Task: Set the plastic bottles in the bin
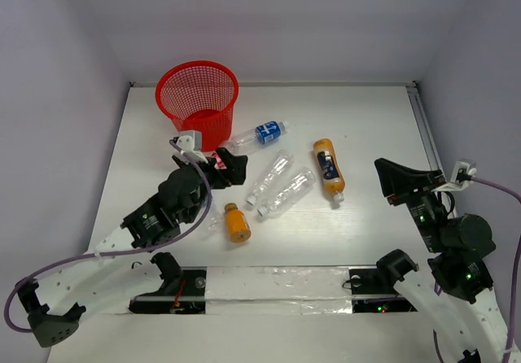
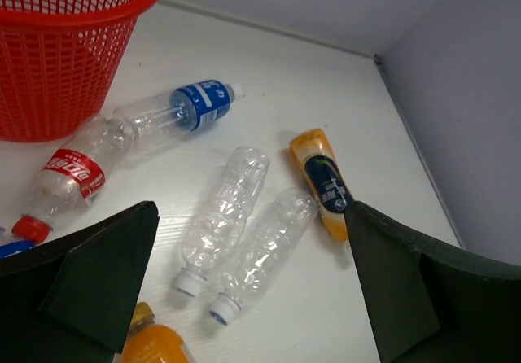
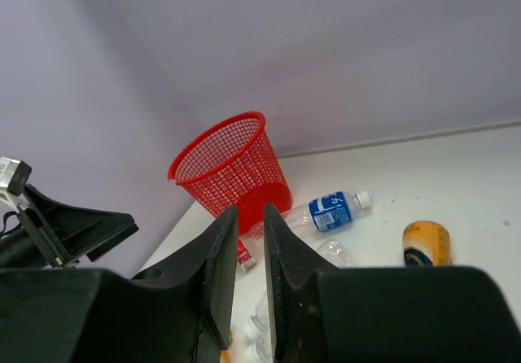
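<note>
- Nothing is scored yet: looking down into the red basket [image 1: 213, 117] at the far left, you see only mesh and no bottle.
- Seven bottles are lying on the tabletop [image 1: 366, 127], so by my count the whole job is still ahead of you.
- The red-labelled bottle [image 2: 77, 170] is closest to home, lying just beside the foot of the basket on its near side.
- The blue-labelled bottle [image 1: 262, 133] is just right of the basket, with its cap pointing right.
- The two clear bottles [image 1: 270, 176] [image 1: 287, 192] lie side by side in the middle, apparently touching.
- The long orange bottle [image 1: 329, 170] lies right of that pair, and the stubby orange one [image 1: 236, 223] is nearest you, left of centre.
- In the left wrist view a scrap of blue at the left edge looks like part of the seventh bottle.
- Your left tool [image 1: 226, 168] is spread wide and holds nothing. It hovers over the red-labelled bottle with the basket just beyond, so that looks like the natural first pick.
- Your right tool [image 1: 384, 169] is pinched to a sliver with nothing between the fingers. It sits well to the right, and the long orange bottle is its nearest target.
- What's left is to grip, carry and drop every bottle you can see.
</note>
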Controlling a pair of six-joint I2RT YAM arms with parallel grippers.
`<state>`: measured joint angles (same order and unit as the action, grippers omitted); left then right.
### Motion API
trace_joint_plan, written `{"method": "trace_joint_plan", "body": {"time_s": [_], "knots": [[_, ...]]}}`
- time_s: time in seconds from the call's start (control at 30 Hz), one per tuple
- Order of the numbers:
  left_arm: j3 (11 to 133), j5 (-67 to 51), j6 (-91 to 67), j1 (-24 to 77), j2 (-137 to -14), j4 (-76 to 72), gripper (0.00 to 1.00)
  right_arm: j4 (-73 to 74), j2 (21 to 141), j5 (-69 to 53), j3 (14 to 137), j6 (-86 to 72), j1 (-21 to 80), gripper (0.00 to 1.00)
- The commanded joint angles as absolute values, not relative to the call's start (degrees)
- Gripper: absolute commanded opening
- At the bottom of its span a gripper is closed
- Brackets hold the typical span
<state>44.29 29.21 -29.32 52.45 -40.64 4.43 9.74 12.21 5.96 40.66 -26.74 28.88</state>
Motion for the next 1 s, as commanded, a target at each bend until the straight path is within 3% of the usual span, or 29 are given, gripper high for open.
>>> {"method": "trace_joint_plan", "body": {"time_s": [0.0,0.17,0.3,0.33,0.37,0.4,0.43,0.47,0.63,0.67,0.7,0.77,0.8,0.97], "knots": [[46.1,29.3,-30.9,52.6,-43.1,6.2,0.99,11.3,12.3,5.4,41.9,-25.1,28.8,0.23],[46.9,22.6,-28.8,52.6,-48.2,1.2,0.99,13.4,10.8,6.4,43.3,-24.6,28.8,0.0],[45.8,14.6,-27.7,53.3,-52.0,-8.4,0.96,14.9,10.4,6.9,44.8,-24.3,28.8,0.0],[46.6,13.5,-27.6,53.3,-53.4,-10.2,0.83,15.1,10.4,7.2,45.3,-24.3,28.8,0.0],[47.2,13.4,-27.5,53.9,-56.7,-10.9,0.63,15.3,10.3,7.3,45.5,-24.3,28.8,0.0],[47.9,13.4,-27.5,53.9,-58.3,-11.5,0.21,15.6,10.4,7.3,45.8,-24.3,28.8,0.0],[49.6,13.9,-27.7,54.4,-60.2,-12.0,0.03,16.2,10.7,7.2,45.9,-24.3,28.8,0.0],[50.7,14.0,-28.1,54.4,-63.8,-12.1,0.0,16.3,10.8,7.0,45.9,-24.3,28.8,0.0],[57.4,15.7,-29.5,54.9,-74.7,-12.1,0.0,16.7,10.5,6.9,44.3,-25.0,28.8,0.0],[58.5,16.3,-29.8,54.9,-78.6,-11.6,0.04,16.5,10.2,6.8,44.0,-25.1,28.8,0.0],[59.6,16.7,-30.0,54.9,-80.6,-11.2,0.21,16.3,10.0,6.7,43.3,-25.4,28.8,0.0],[64.1,15.9,-30.3,54.9,-87.2,-9.9,0.38,15.6,9.6,6.0,42.7,-25.6,28.8,0.06],[65.7,15.4,-30.6,54.9,-89.5,-9.3,0.52,15.3,9.6,5.7,41.9,-25.8,28.8,0.08],[77.8,10.3,-32.9,55.5,-102.6,-8.2,0.69,14.6,10.3,3.6,40.5,-25.7,28.8,0.3]]}}
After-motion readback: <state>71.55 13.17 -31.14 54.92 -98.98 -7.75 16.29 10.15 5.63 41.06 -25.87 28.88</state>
